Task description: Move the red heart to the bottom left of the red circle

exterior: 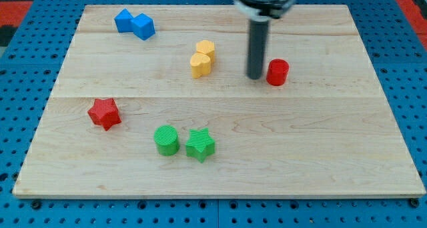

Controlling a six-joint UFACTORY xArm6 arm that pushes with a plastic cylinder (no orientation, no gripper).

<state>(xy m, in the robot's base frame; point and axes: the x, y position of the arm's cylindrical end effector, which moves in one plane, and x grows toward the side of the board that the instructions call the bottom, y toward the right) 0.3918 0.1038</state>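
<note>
- Nearest the view's bottom: green circle (167, 140) and green star (200, 145) side by side, touching or nearly so, low centre of the board (333, 161); not part of the task
- Red heart (104, 113) sits at the view's left, mid-height, alone, well apart from every other block; its outline reads more star-like than heart-like from here, but it is the only red block besides the circle, so I take it as the target
- My tip (254, 77) is down on the board, right of centre, just beside the red circle (277, 73) on the circle's left; touching or a hair apart, cannot tell
- No pincer on this rig: just a bare rod, nothing grasped, nothing to open or close
- Key relation: the heart lies far to the view's left of the tip and a little toward the view's bottom, so the tip is on the wrong side of it
- Judgement: to drive the heart rightward, the tip must first get round to the heart's left side
- Goal spot, lower-left of the circle, is bare wood just below where the tip stands now
- Risk, as a judgement: the green pair lies just below the straight push line, and a low push could clip it
- Farther up: two yellow blocks (202, 57) stacked close, left of the tip, shapes unclear
- Farthest, top left: two blue blocks (134, 23) touching, shapes unclear
</note>
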